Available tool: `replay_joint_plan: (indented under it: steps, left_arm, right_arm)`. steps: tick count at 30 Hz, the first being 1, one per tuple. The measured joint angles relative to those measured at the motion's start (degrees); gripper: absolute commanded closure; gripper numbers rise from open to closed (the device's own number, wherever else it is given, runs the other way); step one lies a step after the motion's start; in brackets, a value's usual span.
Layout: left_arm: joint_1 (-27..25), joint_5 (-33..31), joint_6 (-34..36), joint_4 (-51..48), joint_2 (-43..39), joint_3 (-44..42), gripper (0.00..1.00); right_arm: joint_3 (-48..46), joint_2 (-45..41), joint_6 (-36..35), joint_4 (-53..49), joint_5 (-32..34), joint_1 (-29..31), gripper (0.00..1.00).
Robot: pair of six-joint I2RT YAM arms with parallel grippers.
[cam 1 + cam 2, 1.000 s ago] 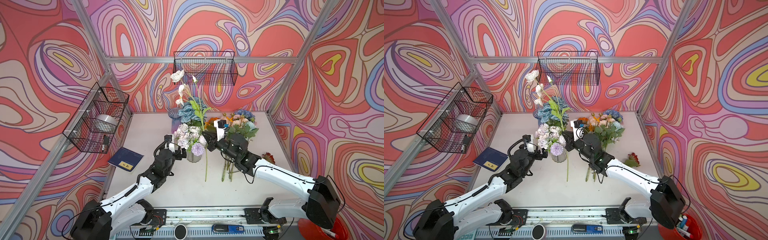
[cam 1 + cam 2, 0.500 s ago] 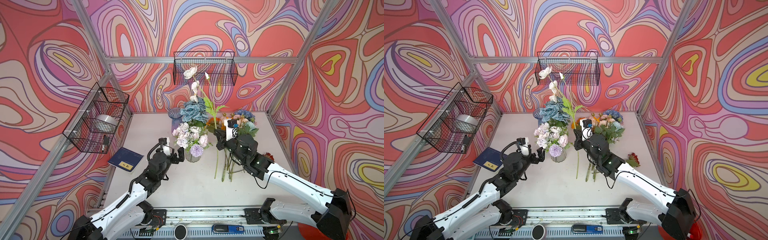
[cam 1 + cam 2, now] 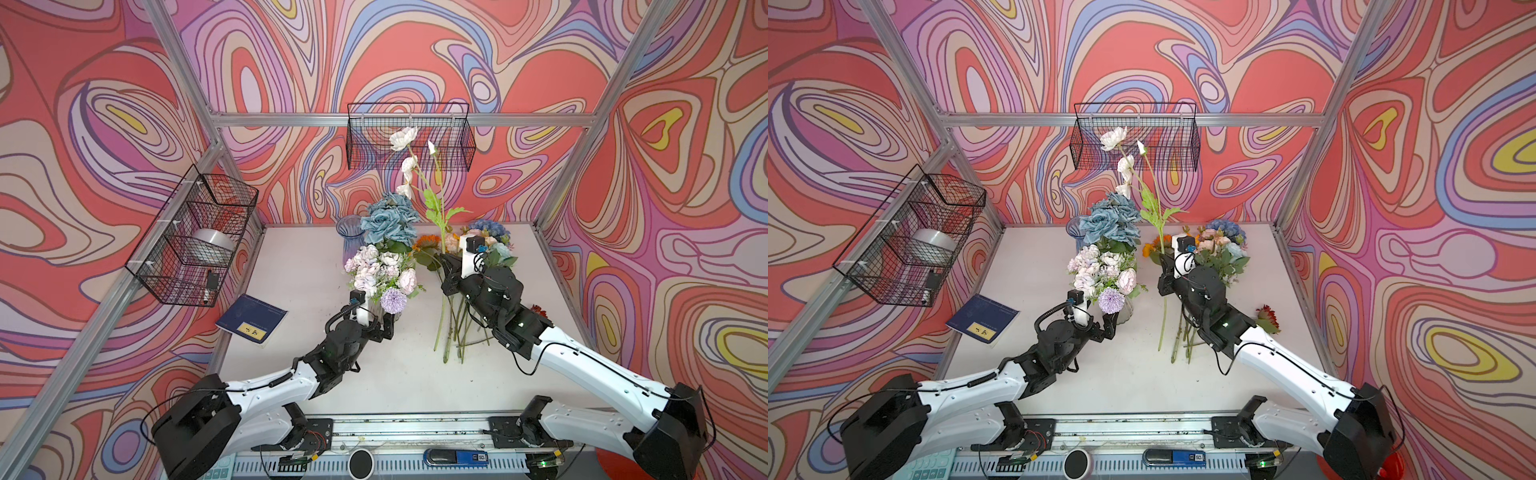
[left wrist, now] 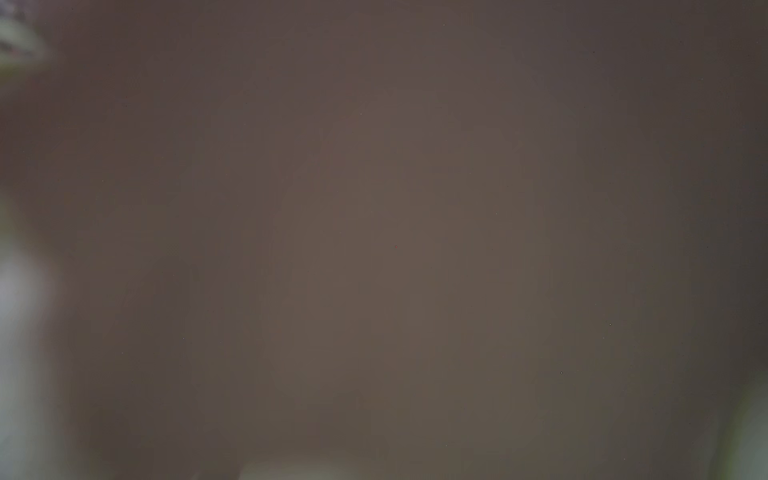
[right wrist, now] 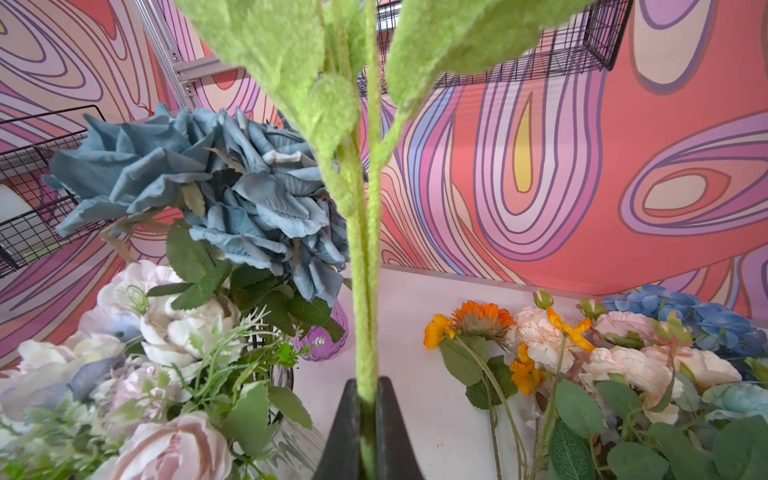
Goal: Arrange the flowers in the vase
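I see R gripper (image 3: 448, 266) clenched on 1 white poppy stem (image 3: 440, 224), held upright, just right of the clear vase (image 3: 1126, 309). L gripper (image 3: 380, 328) has jaws spread wide at vase base; contact unclear. Packed blooms (image 3: 378, 266) crowd the vase mouth. Loose flowers (image 3: 492, 253) lie under R arm. Count: 2 vases incl. purple vase (image 3: 348, 232), 2 wire baskets (image 3: 409, 137), 1 notebook (image 3: 251, 318).

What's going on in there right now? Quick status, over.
Right gripper shut on white poppy stem, held upright. Left gripper wide open at the glass vase base. Vase mouth already crowded with pale blooms.
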Motion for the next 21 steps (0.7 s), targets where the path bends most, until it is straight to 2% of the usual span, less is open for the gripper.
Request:
replay_joint_plan:
  steps: [7,12,21]
  left_arm:
    - [0.0,-0.15,1.6,8.72,2.93,4.07,0.0]
    - [0.83,-1.05,2.58,10.78,3.39,5.46,0.0]
    - [5.25,0.46,3.28,12.63,3.06,7.02,0.02]
  right_arm:
    - [-1.18,0.11,0.04,0.96,-0.11,-0.17,1.0]
    - [-2.75,0.04,0.07,2.67,-0.09,-0.2,1.0]
    - [-4.81,-1.92,-0.72,5.79,-0.04,-0.24,1.0]
